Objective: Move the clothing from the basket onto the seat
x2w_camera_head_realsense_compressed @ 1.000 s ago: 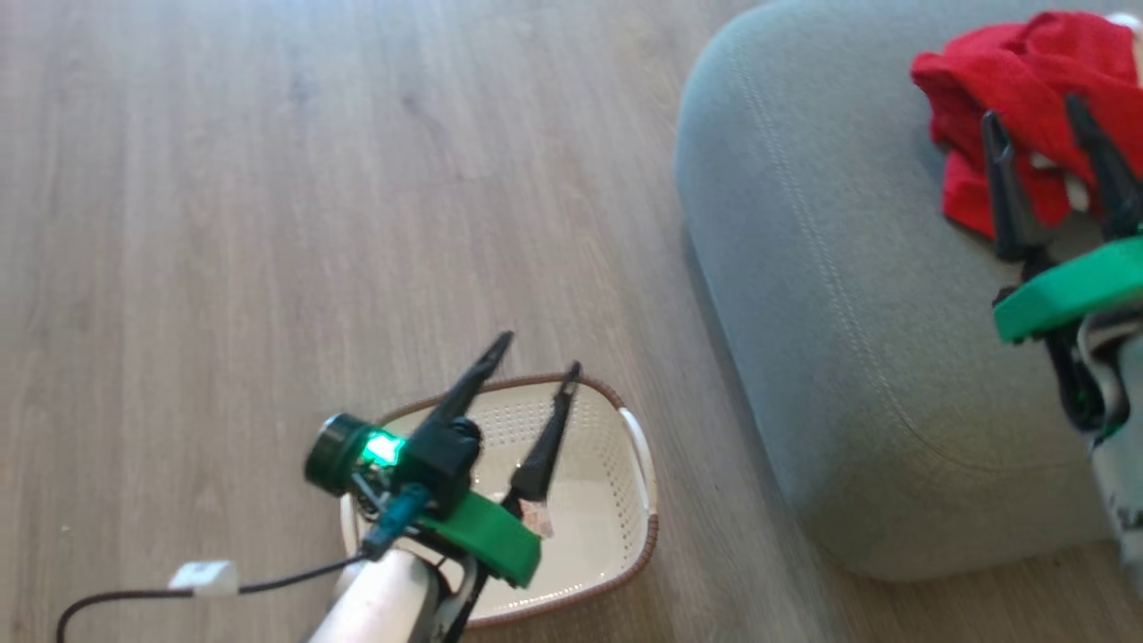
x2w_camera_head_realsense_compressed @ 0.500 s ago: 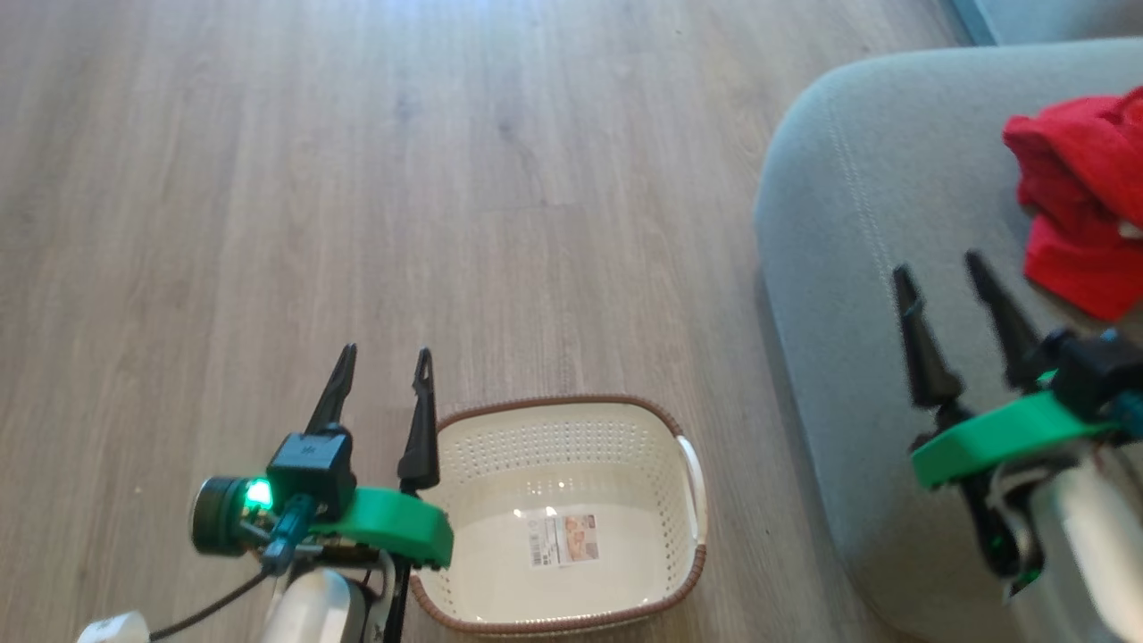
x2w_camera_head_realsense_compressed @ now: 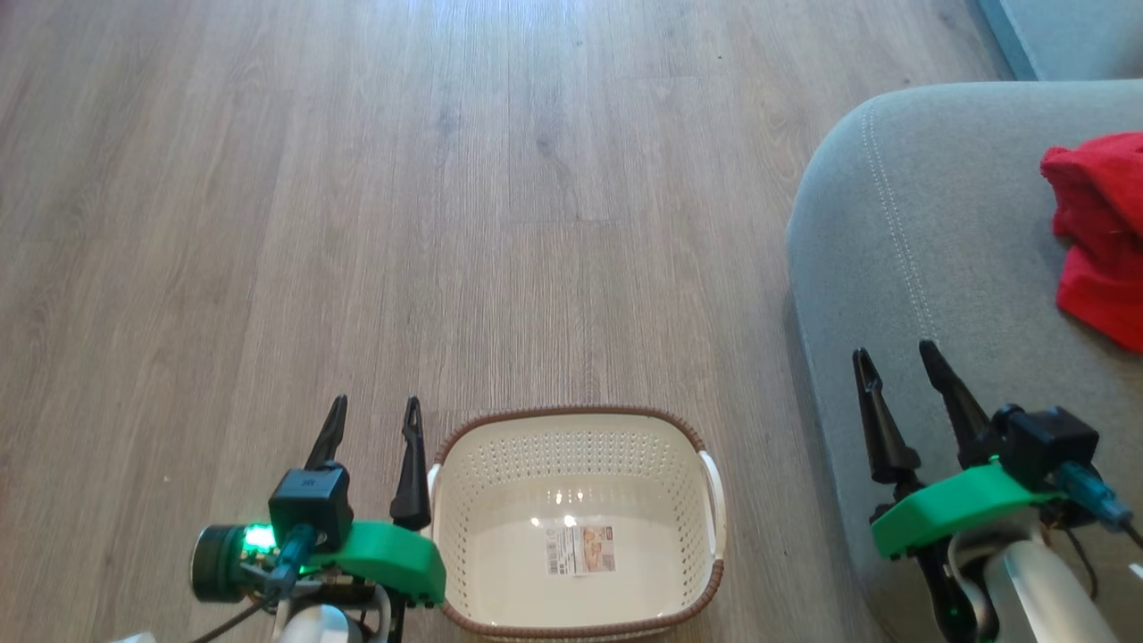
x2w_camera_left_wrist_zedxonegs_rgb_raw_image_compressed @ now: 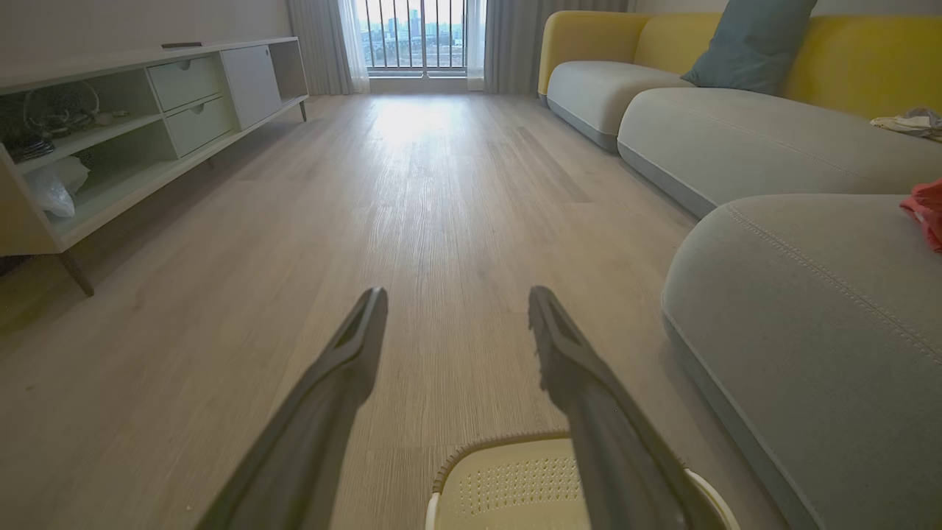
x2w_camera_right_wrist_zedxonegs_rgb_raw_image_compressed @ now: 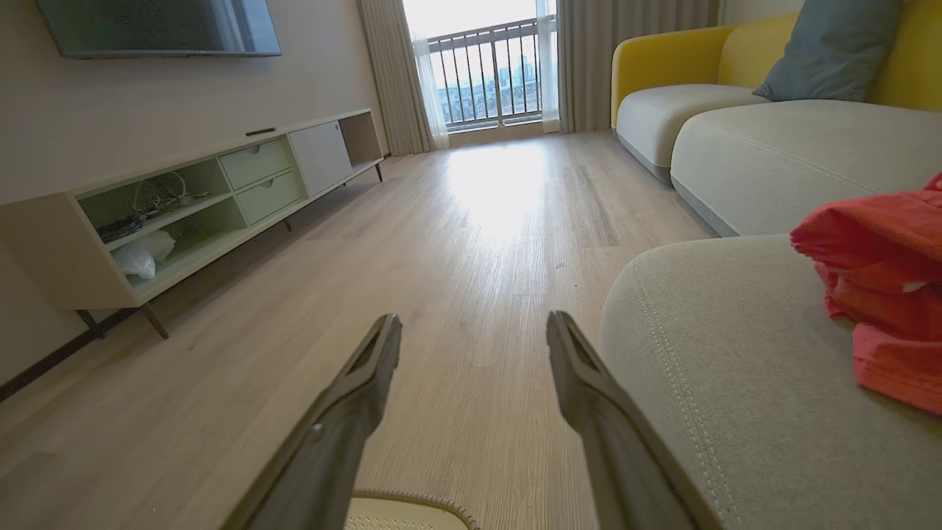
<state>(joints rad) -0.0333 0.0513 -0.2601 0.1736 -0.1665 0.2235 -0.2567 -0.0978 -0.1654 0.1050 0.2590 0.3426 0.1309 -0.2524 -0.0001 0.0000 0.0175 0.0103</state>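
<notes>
The cream basket [x2w_camera_head_realsense_compressed: 665,446] with a brown rim stands on the wood floor at the bottom centre, holding nothing but a label sticker [x2w_camera_head_realsense_compressed: 582,548]. Bright red clothing [x2w_camera_head_realsense_compressed: 1100,234] lies bunched on the grey seat [x2w_camera_head_realsense_compressed: 938,250] at the right edge; it shows again as clothing [x2w_camera_right_wrist_zedxonegs_rgb_raw_image_compressed: 879,283] on the seat [x2w_camera_right_wrist_zedxonegs_rgb_raw_image_compressed: 736,383]. My left gripper [x2w_camera_head_realsense_compressed: 373,413] is open just left of the basket, nothing between its fingers. My right gripper [x2w_camera_head_realsense_compressed: 896,359] is open over the seat's near left part, apart from the clothing. The basket's rim [x2w_camera_left_wrist_zedxonegs_rgb_raw_image_compressed: 508,445] peeks under my left fingers.
Wood floor [x2w_camera_head_realsense_compressed: 446,223] stretches ahead of the basket. A low pale media cabinet [x2w_camera_right_wrist_zedxonegs_rgb_raw_image_compressed: 221,199] runs along the left wall. A long sofa with grey cushions [x2w_camera_left_wrist_zedxonegs_rgb_raw_image_compressed: 743,132], yellow back and a blue pillow continues beyond the seat. A balcony window is at the far end.
The head view has swung, so the basket now sits centred and the seat further right. My right gripper has drawn back from the red clothing; my left gripper has moved from over the basket to its left.
</notes>
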